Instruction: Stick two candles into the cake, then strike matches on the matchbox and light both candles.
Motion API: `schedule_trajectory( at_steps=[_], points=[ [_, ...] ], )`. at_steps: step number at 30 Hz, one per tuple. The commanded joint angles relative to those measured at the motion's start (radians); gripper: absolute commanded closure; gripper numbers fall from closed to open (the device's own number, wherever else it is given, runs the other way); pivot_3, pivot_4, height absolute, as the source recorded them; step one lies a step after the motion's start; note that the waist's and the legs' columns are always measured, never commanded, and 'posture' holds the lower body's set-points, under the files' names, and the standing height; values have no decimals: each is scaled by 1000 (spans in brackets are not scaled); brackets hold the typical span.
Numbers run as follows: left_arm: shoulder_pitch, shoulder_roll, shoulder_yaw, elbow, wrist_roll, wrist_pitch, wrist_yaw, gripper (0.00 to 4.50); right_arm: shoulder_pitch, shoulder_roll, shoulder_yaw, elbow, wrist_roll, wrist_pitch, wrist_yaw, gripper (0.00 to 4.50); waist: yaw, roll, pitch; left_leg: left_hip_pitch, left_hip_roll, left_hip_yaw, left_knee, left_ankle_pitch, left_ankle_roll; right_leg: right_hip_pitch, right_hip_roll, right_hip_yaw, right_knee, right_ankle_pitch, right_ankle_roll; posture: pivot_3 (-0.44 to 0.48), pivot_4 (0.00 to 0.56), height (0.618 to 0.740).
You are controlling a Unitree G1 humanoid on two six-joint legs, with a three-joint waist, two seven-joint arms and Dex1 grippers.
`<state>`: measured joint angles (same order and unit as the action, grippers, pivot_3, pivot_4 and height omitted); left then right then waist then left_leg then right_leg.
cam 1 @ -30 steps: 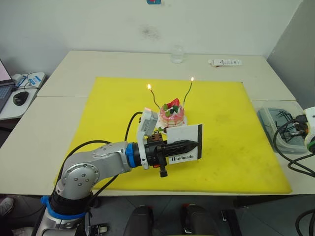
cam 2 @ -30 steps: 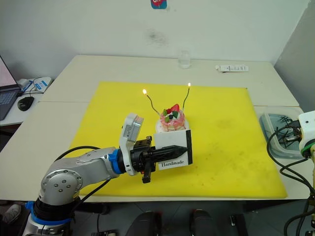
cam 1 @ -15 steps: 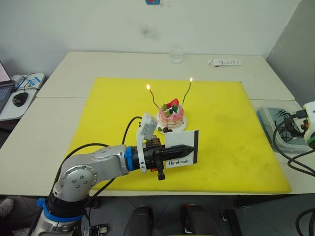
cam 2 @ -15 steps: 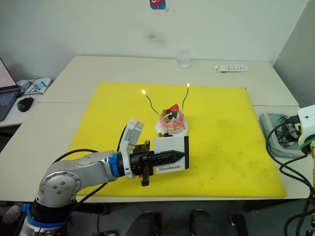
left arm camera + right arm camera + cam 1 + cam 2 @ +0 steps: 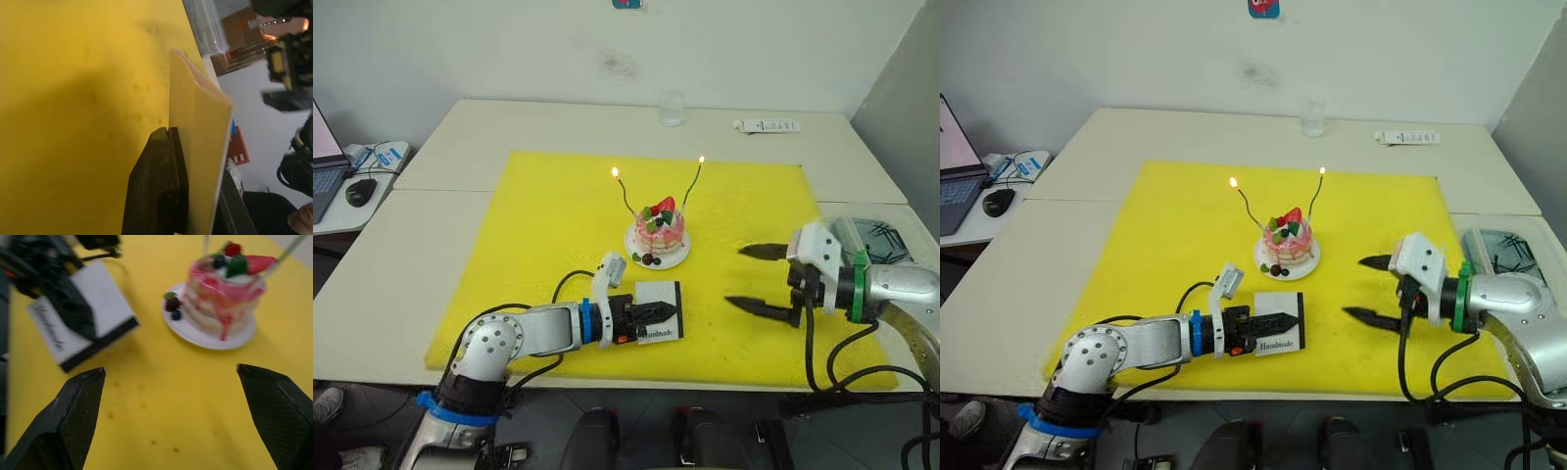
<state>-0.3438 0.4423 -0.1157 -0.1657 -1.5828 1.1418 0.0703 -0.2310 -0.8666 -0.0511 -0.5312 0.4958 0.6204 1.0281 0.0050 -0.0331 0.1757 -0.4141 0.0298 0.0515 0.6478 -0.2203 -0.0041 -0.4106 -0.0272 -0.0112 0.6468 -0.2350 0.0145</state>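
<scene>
With both candles burning in the cake, my left gripper pinches the matchbox low over the yellow mat, just front-left of the cake; my right gripper gapes empty, well apart.

Candles lit, matchbox down low

The pink-and-white cake sits on its white plate, both thin wavy candles standing in it, flames burning. The white "Handmade" matchbox is held in my left gripper just in front, black strip toward the right

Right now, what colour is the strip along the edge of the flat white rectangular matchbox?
Black, on the flat white rectangular matchbox; clearest in the right wrist view.
</scene>
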Motion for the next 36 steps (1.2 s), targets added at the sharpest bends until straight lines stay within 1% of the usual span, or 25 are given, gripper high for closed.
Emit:
schedule_trajectory(
  at_steps=[1,6,9,10,12,16,22,23,28,31,33,35,36],
  points=[
    [-26,-35,1,56,-81,21,101,4500,-47,-3,31,-31,34,3,27,24,0,0,0,0,0,0,0,0,0,0,0,0,1,0,0,0,150,740],
    [-49,-59,-20,85,-93,63,155,4500,-83,19,78,-22,10,-4,-3,24,-1,0,0,1,0,0,0,0,0,0,0,0,1,0,-1,0,150,740],
    [-59,-71,-16,95,-108,69,190,4500,-85,33,85,-34,13,5,-25,24,-1,0,0,1,0,0,0,0,0,0,0,0,1,0,-1,0,150,740],
    [-59,-69,-13,96,-112,71,201,3927,-81,35,86,-35,11,3,-29,0,-1,0,0,0,0,0,0,0,0,0,0,0,1,0,-1,0,150,740],
    [-60,-60,-6,95,-123,75,214,3414,-72,37,88,-34,4,-6,-34,0,-1,0,0,0,-1,0,0,0,0,0,-1,0,0,0,-1,0,150,740],
    [-69,-23,16,75,-181,74,237,2126,-56,45,89,-18,-6,-29,-40,0,0,0,0,0,-1,0,0,0,0,0,-1,0,1,0,-1,0,150,740],
    [-52,76,24,26,-285,40,279,215,-59,60,106,16,-25,-63,-39,0,-5,0,0,2,1,0,0,0,0,0,-1,0,2,0,-2,0,150,740],
    [-47,95,25,17,-302,32,287,57,-61,62,109,20,-27,-68,-37,0,-5,0,0,2,1,0,0,0,0,0,-1,0,3,0,-2,0,150,740],
    [-4,224,49,-46,-385,-8,304,57,-60,60,107,51,-31,-92,-17,0,-6,0,0,3,1,0,-1,0,0,0,-3,0,2,-1,-3,0,150,740],
    [32,313,101,-79,-389,-21,273,57,-47,43,92,88,-41,-121,8,0,-5,0,0,3,1,0,-1,0,0,0,-3,0,2,-1,-3,0,150,740],
    [42,363,139,-103,-366,-35,246,57,-40,34,78,107,-44,-135,18,0,-5,-1,1,2,1,1,-1,0,0,0,-4,0,1,-1,-3,0,150,740],
    [41,460,208,-190,-185,-20,70,57,-30,19,43,137,-40,-139,16,0,-4,-2,1,2,0,1,-1,0,0,0,-4,0,1,-1,-4,0,150,740],
    [53,513,250,-221,-80,-40,-22,57,-23,12,18,160,-39,-144,15,0,-4,-3,2,2,0,1,-1,0,-1,0,-4,0,1,-3,-6,0,150,740]
  ],
)
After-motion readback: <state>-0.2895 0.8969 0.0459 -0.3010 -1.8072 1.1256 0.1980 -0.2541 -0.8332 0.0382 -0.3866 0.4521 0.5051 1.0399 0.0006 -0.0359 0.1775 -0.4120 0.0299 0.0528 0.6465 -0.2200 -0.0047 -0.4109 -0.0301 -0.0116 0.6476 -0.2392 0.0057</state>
